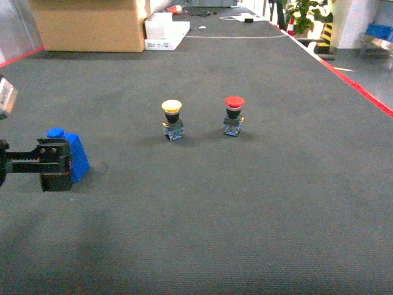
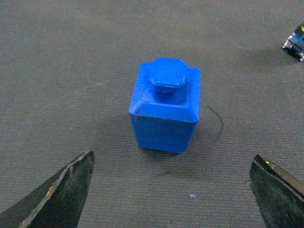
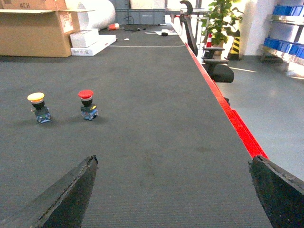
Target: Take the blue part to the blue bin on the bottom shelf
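Left claw (image 2: 171, 190) spread wide, empty, blue part (image 2: 166, 105) upright on dark mat (image 2: 71, 71) just beyond its fingertips.

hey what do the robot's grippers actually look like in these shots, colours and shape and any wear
The left gripper has black, wedge-shaped fingers tapering to points, with pale scuffed edges. In the head view its body is a boxy black block on a toothed black rail. The right gripper has matching black tapered fingers with a matte, slightly dusty surface. No cables or markings show.
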